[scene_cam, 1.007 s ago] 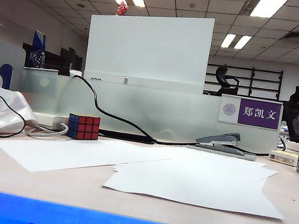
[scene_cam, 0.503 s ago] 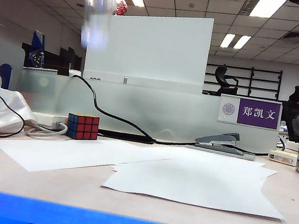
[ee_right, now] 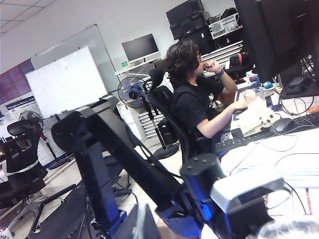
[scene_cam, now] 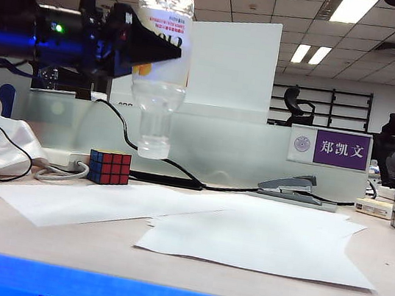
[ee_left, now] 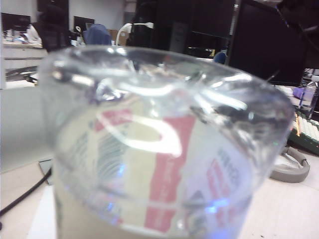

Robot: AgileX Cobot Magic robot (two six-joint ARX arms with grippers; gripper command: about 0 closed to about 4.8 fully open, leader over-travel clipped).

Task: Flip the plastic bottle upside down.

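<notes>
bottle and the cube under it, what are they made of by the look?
Bottle, held cap-down in the left gripper: clear glossy plastic, background shows through, highlights on its base; label looks printed film or paper. Cube: likely hard plastic, shiny coloured squares on black. Right gripper partly seen.

Open air under bottle (scene_cam: pixel 158 75); cube (scene_cam: pixel 110 168) nearby

The clear, glossy plastic bottle (scene_cam: pixel 159 75), its paper-like cream label glinting under ceiling lights, is clamped in the matt black left pincer (scene_cam: pixel 147 45) above a smooth, pale wood-look desk (scene_cam: pixel 388 266). Below the bottle lie flat matt sheets of white paper (scene_cam: pixel 243 240), a shiny plastic puzzle cube (scene_cam: pixel 110 168) and, further along, a dull grey metal stapler (scene_cam: pixel 290 185).
</notes>
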